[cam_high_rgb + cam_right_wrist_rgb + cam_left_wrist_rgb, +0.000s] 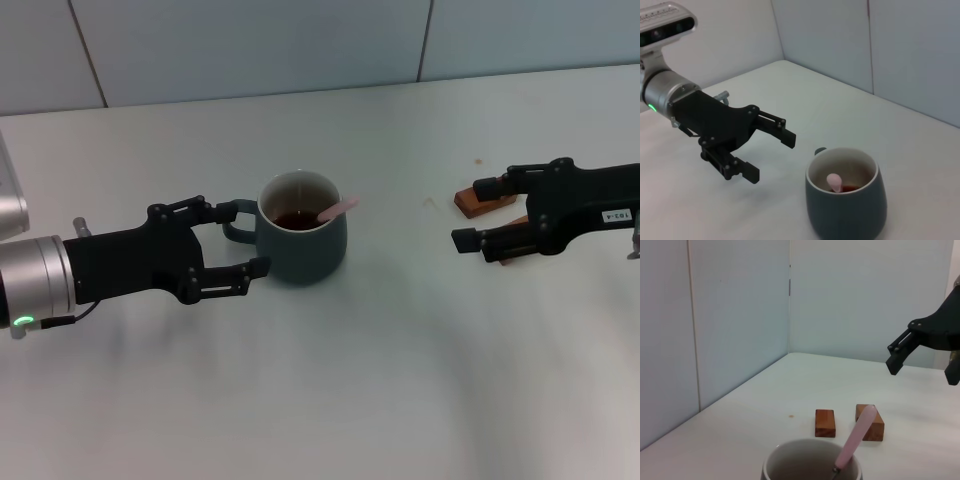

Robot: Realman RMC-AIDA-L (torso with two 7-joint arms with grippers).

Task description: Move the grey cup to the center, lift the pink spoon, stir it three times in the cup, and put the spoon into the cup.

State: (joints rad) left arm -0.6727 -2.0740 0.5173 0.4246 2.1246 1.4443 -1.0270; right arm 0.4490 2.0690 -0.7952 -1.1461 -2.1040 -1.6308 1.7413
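Note:
The grey cup stands upright on the white table, with dark brown liquid inside. The pink spoon rests in it, bowl down, with its pink handle leaning over the rim on the side towards my right arm. My left gripper is open on the cup's handle side, its fingers either side of the loop handle. In the right wrist view this gripper stands slightly apart from the cup. My right gripper is open and empty, well to the right of the cup, above the wooden blocks.
Two brown wooden blocks lie on the table under and beside my right gripper. The silver wrist of my left arm is above the table's left side. A pale wall runs along the far side.

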